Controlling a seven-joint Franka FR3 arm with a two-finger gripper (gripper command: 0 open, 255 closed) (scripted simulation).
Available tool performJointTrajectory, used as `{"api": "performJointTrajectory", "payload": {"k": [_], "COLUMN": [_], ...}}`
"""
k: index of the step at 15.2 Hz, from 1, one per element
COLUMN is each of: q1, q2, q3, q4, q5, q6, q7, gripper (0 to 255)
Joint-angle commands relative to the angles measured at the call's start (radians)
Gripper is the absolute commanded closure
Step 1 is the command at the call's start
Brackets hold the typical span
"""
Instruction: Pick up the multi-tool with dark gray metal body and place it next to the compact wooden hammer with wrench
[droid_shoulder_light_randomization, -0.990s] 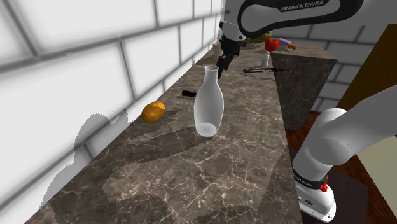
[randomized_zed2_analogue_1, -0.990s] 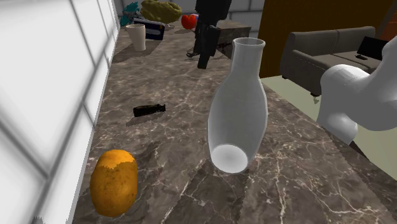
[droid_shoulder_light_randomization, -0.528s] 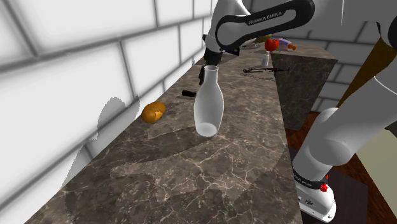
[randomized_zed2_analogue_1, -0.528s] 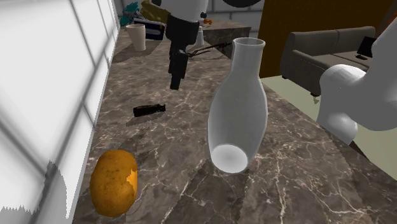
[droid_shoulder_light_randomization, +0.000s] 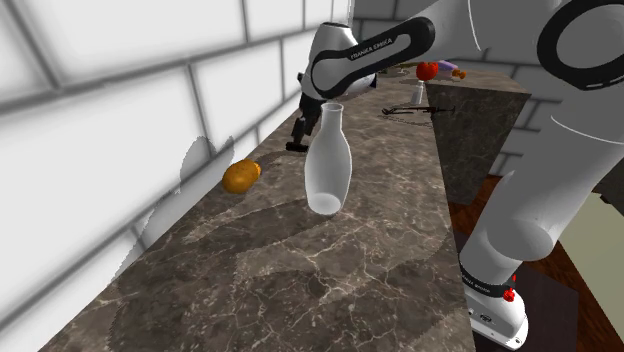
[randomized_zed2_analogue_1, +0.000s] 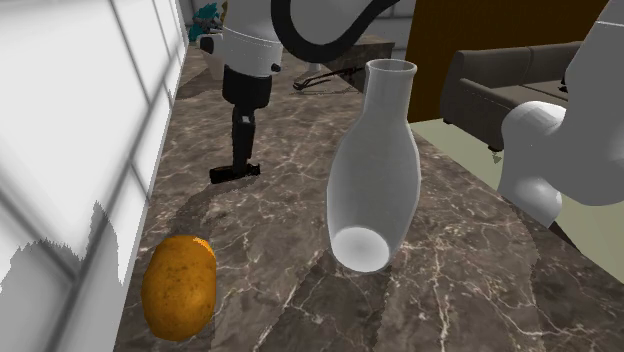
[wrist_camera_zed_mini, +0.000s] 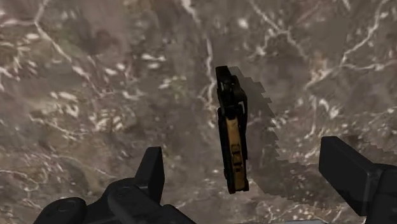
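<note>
Black fingers (wrist_camera_zed_mini: 151, 170) of the gripper (wrist_camera_zed_mini: 243, 158) are standing wide apart and are clasping nothing. We are logging the hand as pointing straight down at the marble counter (droid_shoulder_light_randomization: 350, 260).

We are seeing the multi-tool (wrist_camera_zed_mini: 232, 130) lying flat on the stone below, in the gap between the fingers and touched by neither. Its body is dark, with a tan strip along one half. Taking the line from finger to finger as 3-to-9, we are reading the tool's long axis as running close to 12-to-6. The fingers are therefore facing its narrow width, which is the relation the grasp is depending on. It is sitting roughly centred, a shade nearer one finger than the other.

In the second exterior view we are finding the fingertips just above the tool, with the tool at 9 o'clock from the pale vase (randomized_zed2_analogue_1: 375, 170) and well apart from it. We are judging a plain vertical drop to be enough, with no turn of the wrist.

Farther up the counter, at about 1 o'clock from the tool, we are noting a thin dark implement (randomized_zed2_analogue_1: 325, 75), which we are taking to be the hammer. The carry will be heading that way, and we are judging the vase to be off that line.
</note>
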Motion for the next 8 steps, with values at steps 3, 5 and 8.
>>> {"api": "performJointTrajectory", "payload": {"k": [3, 5, 8], "q1": [0.002, 0.003, 0.003], "q2": [0.036, 0.060, 0.060], "q3": [0.002, 0.003, 0.003], "q4": [-0.011, -0.018, -0.018], "q5": [0.004, 0.006, 0.006], "q6": [0.048, 0.078, 0.078], "q7": [-0.003, -0.004, -0.004], "gripper": [0, 0, 0]}}
